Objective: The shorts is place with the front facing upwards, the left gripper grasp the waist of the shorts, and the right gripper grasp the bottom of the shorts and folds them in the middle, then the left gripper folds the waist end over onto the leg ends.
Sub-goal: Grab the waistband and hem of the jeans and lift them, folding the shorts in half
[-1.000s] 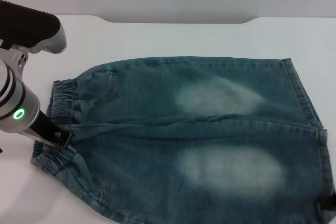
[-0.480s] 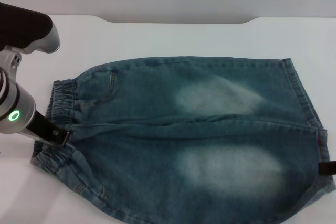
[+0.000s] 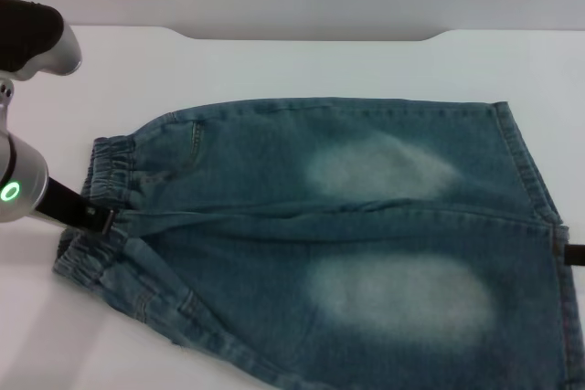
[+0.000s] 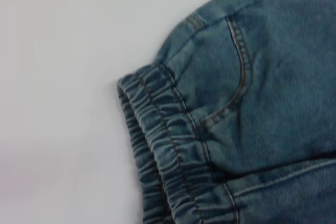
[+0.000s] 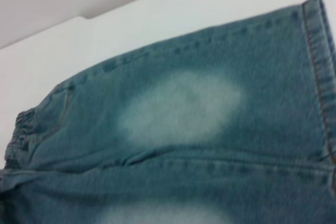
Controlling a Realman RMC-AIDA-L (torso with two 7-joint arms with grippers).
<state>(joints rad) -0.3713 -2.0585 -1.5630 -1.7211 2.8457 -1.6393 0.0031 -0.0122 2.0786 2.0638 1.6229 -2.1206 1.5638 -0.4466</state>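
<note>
Left gripper sits at the middle of the waist, its black tip touching the gathered denim where the 2 halves of the band meet; whether its fingers clamp the fabric cannot be told from the head view, and the left wrist view shows none of its fingers. Behind it, the silver arm with a green ring light runs off toward the robot's left. Right gripper shows only as a small black piece at the picture edge, against the bottom of the shorts, and its finger state cannot be told either. Shorts lie spread flat on the white table, waist toward the robot's left and leg hems toward its right, with 2 pale faded thigh patches facing up. A curved, stitched pocket opening sits just beside the elastic band in the left wrist view.
</note>
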